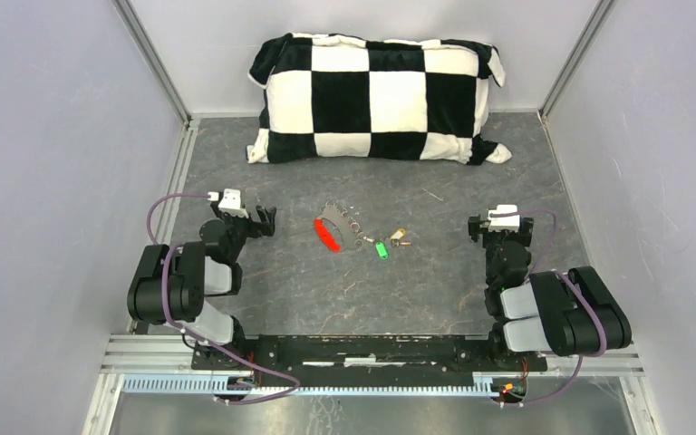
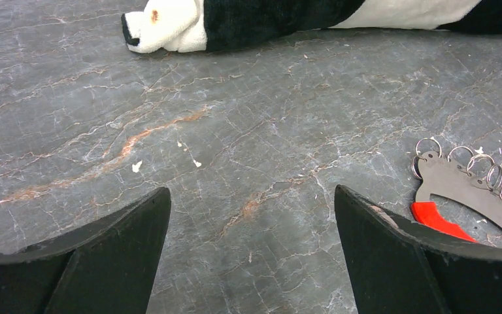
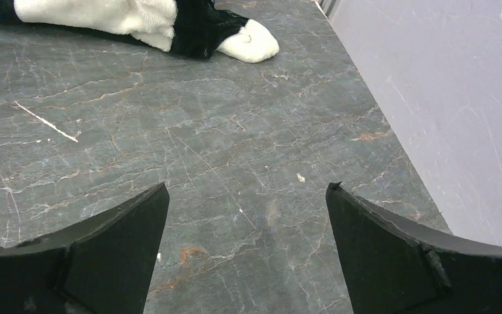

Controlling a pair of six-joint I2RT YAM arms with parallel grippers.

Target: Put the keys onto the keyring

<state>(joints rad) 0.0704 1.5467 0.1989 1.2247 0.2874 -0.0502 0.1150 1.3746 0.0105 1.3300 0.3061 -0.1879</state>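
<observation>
The keyring (image 1: 329, 234) lies mid-table: a curved grey metal piece with small silver rings and a long red tag. In the left wrist view the keyring (image 2: 465, 185) lies at the right edge, beside my right finger, its red tag partly hidden behind that finger. Just right of the keyring lie the keys: the green-headed one (image 1: 381, 249) and the brass one (image 1: 400, 237). My left gripper (image 1: 265, 220) is open, left of the keyring, holding nothing (image 2: 251, 196). My right gripper (image 1: 477, 227) is open, right of the keys, over bare table (image 3: 247, 193).
A black-and-white checkered pillow (image 1: 376, 98) lies along the back of the table; its corners show in both wrist views (image 2: 170, 23) (image 3: 235, 36). Grey walls close in the left, right and back sides. A thin pale sliver (image 3: 44, 122) lies on the marbled tabletop.
</observation>
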